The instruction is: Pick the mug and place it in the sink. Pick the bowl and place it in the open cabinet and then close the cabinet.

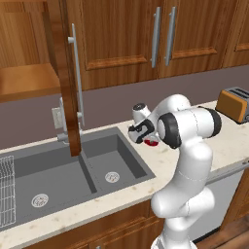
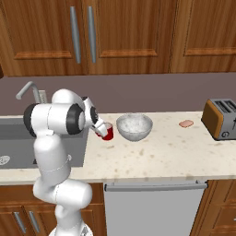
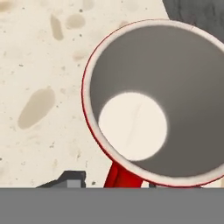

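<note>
Gripper (image 2: 100, 130): down at the mug's rim on the sink side; fingertips mostly hidden, cannot tell how wide the jaws stand or whether they grip.
Mug (image 2: 107, 131): one, red, upright on the counter (image 2: 175, 152), between sink and bowl, just beside the bowl; white inside seen from above in the hand view (image 3: 148, 109).
Bowl (image 2: 134, 126): one, speckled grey-white, on the counter.
Sink (image 1: 63, 175): one, two basins, two drains.
Cabinet door (image 1: 65, 78): one open, over the sink.
Toaster (image 2: 221, 119): one, far right.
</note>
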Available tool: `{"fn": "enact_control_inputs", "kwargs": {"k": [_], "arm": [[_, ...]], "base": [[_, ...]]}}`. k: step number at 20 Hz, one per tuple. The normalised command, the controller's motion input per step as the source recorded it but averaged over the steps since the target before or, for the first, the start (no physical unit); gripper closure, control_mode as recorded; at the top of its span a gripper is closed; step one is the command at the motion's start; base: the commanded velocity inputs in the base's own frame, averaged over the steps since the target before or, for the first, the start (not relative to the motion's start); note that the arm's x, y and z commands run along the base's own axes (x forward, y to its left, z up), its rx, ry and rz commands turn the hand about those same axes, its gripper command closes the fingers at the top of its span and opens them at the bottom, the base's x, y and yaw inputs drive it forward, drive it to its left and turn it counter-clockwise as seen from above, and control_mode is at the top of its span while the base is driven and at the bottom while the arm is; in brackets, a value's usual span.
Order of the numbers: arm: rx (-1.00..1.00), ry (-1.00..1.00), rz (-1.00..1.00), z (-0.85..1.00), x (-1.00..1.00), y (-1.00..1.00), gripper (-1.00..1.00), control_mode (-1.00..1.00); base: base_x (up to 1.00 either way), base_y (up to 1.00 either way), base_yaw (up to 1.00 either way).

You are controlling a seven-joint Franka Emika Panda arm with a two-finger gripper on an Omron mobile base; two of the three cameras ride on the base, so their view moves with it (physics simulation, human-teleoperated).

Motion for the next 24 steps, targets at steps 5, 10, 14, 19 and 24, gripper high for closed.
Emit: {"fn": "enact_control_inputs", "kwargs": {"k": [5,10,14,19,24], "arm": [[0.0,0.0,0.0,-0.04,0.0,-0.07,1.0,-1.0],[0.0,-0.18,0.0,0.01,-0.63,-0.01,1.0,-1.0],[0.0,-0.29,0.0,0.1,-0.7,0.01,1.0,-1.0],[0.0,-0.16,0.07,0.33,-0.48,0.01,1.0,-1.0],[0.0,0.01,0.23,0.67,-0.01,-0.01,1.0,-1.0]], "base": [[0.0,0.0,0.0],[0.0,0.0,0.0],[0.0,0.0,0.0],[0.0,0.0,0.0],[0.0,0.0,0.0]]}}
